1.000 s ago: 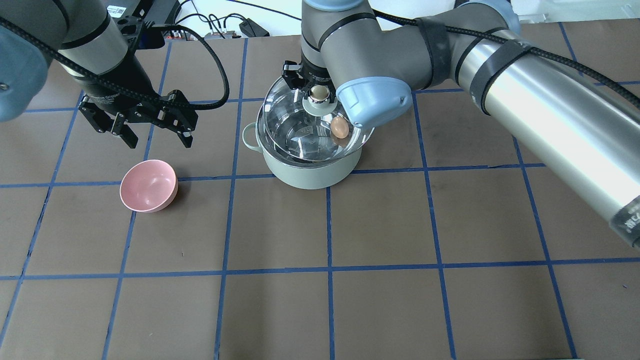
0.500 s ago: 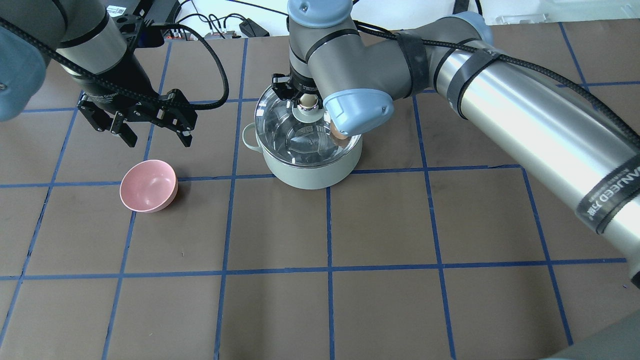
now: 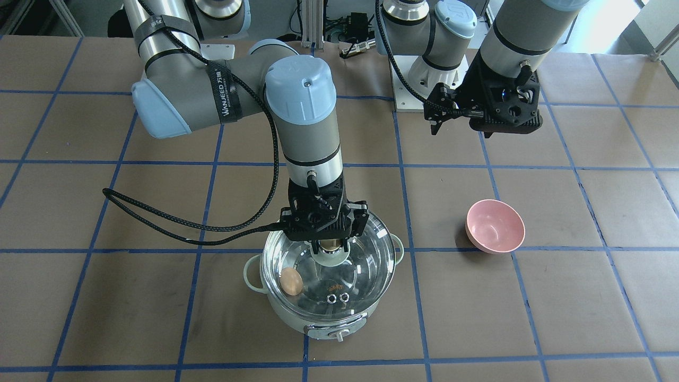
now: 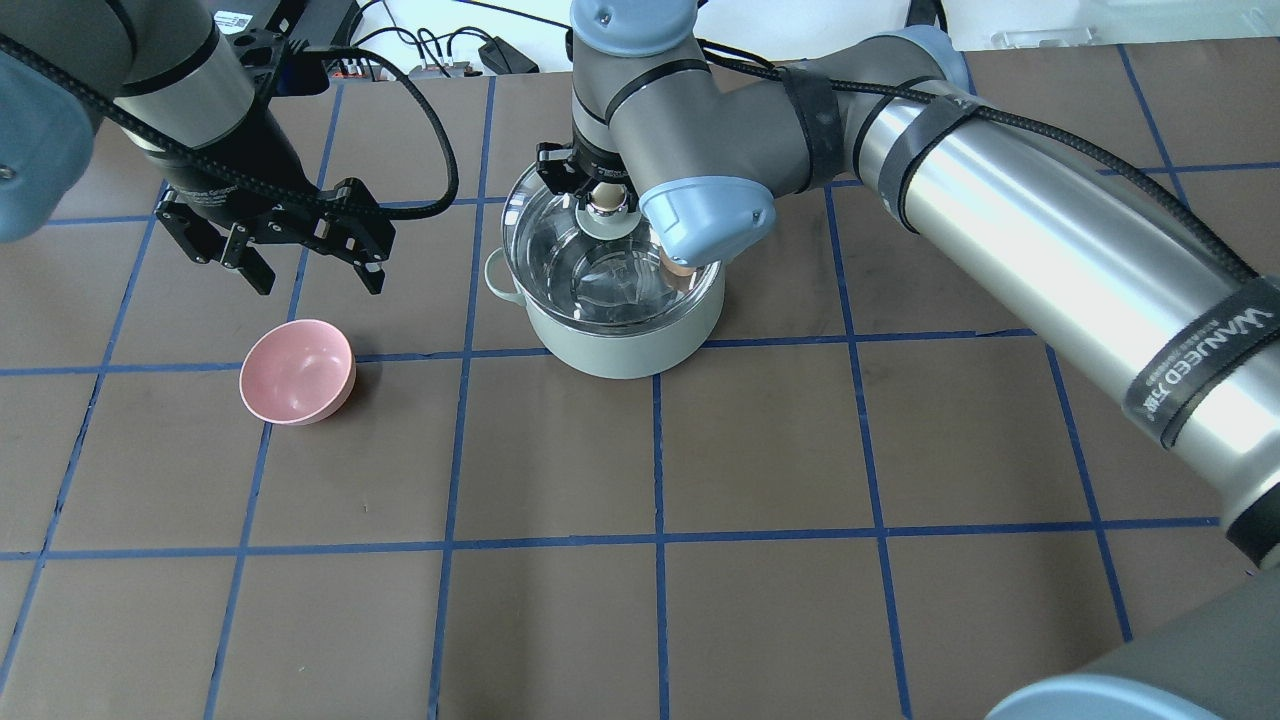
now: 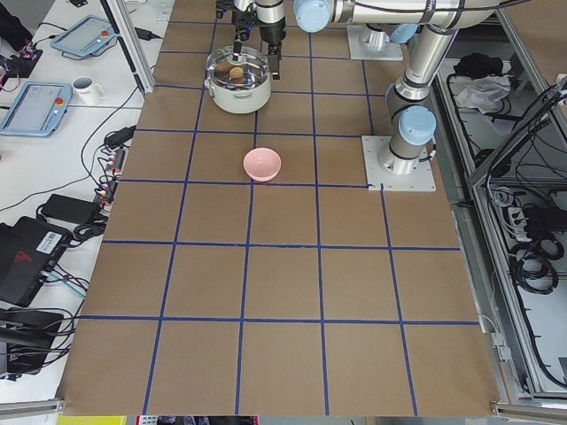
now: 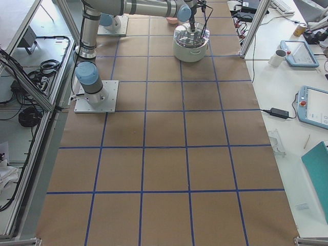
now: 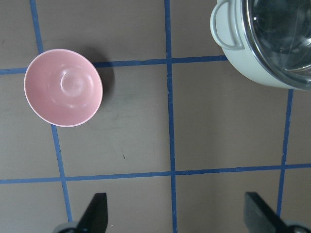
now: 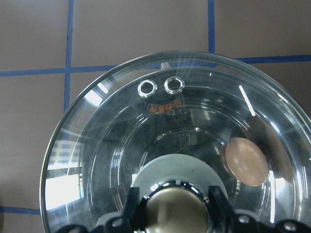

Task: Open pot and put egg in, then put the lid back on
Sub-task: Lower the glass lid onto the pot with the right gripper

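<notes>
Right gripper [image 3: 330,245] clamped on beige knob [image 8: 176,211] of clear glass lid [image 3: 371,254]; lid level on mint-green pot [image 3: 318,321]; tan egg [image 3: 291,281] inside, by wall. Left gripper [image 4: 318,285] wide open, empty, near pink bowl [image 4: 297,371].

Mint-green pot [image 4: 620,352], tan egg [image 3: 291,281], clear lid [image 3: 368,262], pink bowl [image 3: 495,226], blue-gridded brown table [image 4: 760,450].

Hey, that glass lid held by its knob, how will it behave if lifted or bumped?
The lid looks like rigid clear glass, so probably fragile if knocked against the pot rim. The right end effector grips only the round knob, so the wide lid could tilt or swing.
</notes>
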Controlling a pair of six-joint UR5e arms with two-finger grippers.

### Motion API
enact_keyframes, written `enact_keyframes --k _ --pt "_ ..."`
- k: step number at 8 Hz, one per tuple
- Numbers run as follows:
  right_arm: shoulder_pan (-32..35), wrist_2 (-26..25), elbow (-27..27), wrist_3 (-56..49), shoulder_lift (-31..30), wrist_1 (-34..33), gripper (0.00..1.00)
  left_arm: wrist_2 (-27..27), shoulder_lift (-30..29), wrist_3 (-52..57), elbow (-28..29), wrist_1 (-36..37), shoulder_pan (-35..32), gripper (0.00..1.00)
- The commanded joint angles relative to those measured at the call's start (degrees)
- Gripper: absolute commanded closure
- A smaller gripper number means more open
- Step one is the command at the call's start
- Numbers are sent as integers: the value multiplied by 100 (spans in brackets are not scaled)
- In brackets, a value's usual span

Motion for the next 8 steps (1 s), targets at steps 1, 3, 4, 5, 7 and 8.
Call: enact_keyframes --k 1,3,4,5,7,8 --pt "-6 3 1 -34 33 -6 100 -1 5 1 3 4 0 0" --pt "-6 3 36 -7 33 -6 100 -18 5 -16 3 4 0 0" --pt "-6 -6 53 10 42 -6 100 -18 5 -7 3 4 0 0" --pt "3 -6 53 37 51 -6 98 -53 -3 -7 3 21 0 0" --pt "-6 -6 62 54 51 3 95 -36 -3 19 3 21 0 0" --pt "-6 -6 97 115 51 12 93 -18 -3 19 3 21 0 0"
